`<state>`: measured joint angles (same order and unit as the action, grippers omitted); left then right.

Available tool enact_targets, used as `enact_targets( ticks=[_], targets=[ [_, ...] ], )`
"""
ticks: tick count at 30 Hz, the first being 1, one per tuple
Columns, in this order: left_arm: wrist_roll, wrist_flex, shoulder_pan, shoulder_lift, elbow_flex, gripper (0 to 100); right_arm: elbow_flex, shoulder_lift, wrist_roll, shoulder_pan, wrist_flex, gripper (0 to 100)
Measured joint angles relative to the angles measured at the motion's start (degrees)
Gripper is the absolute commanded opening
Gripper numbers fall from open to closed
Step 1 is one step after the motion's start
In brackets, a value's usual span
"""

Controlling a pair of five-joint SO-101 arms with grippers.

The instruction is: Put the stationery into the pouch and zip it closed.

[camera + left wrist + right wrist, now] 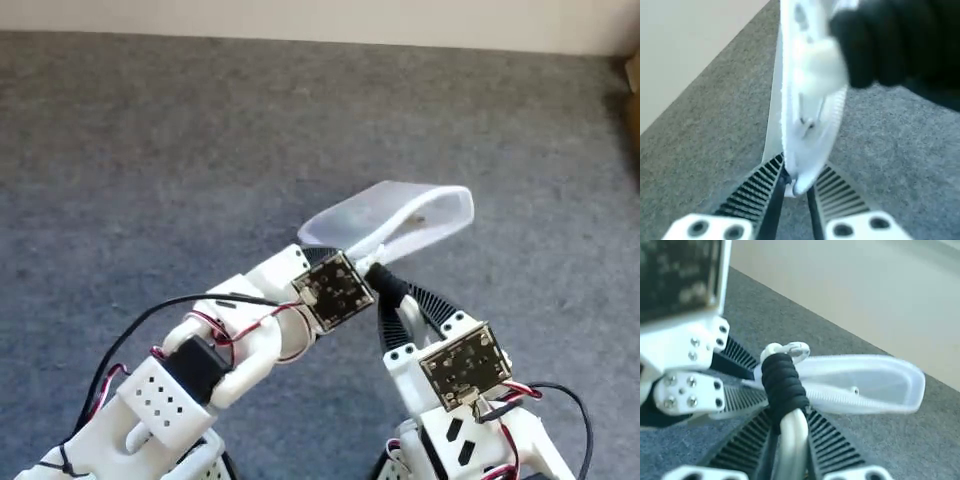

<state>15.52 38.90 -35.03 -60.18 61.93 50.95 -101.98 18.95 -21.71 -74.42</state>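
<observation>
Black ribbed fingers, L gripper (792, 182): closed narrow on one end seam of the pouch (807, 100), which is nipped at the tips. R gripper (790, 412): fingers drawn in on the zip pull (784, 382), a black-wrapped cord w/ white loop, gripped at the same end of the pouch, just beside the L gripper's tips.

Pouch: translucent white, soft, held off the carpet (150, 150) betw. both grippers, free end hung out away from the arms. Zip teeth are seen along one long edge; whether they are meshed can't be told. Contents are not made out through the wall.

Progress (est.): loading is judged done or nearly so, since both grippers are given over to the zip. Closing is the step in hand. Outstanding, if zip is still open: pull to be run to the far end.

Room: carpet is open on all sides of the pouch, w/ the pale wall strip (300, 20) well apart at the far edge. Tightest spot is at the grippers, tips almost touching, so pull travel is best directed away from the L gripper.
</observation>
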Motion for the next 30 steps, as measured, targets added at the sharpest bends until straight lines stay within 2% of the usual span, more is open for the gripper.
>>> enact_targets(
  ticks=[7, 13, 24, 30],
  targets=[
    [-1.67, -0.09, 0.09, -0.44, 0.18, 1, 4.66, 0.00, -1.58, 7.91, 6.24, 0.5],
    [-1.67, 0.00, 2.20, -0.44, 0.09, 1, 6.68, 0.09, -1.58, 11.16, 9.93, 0.5],
    [-1.41, 10.55, 2.73, -1.32, -4.57, 0, 6.68, 0.18, -1.58, 12.75, 10.90, 0.5],
    [1.58, 16.26, 6.42, -9.23, -4.57, 0, 6.68, 0.26, -1.58, 12.75, 10.90, 0.5]
  ],
)
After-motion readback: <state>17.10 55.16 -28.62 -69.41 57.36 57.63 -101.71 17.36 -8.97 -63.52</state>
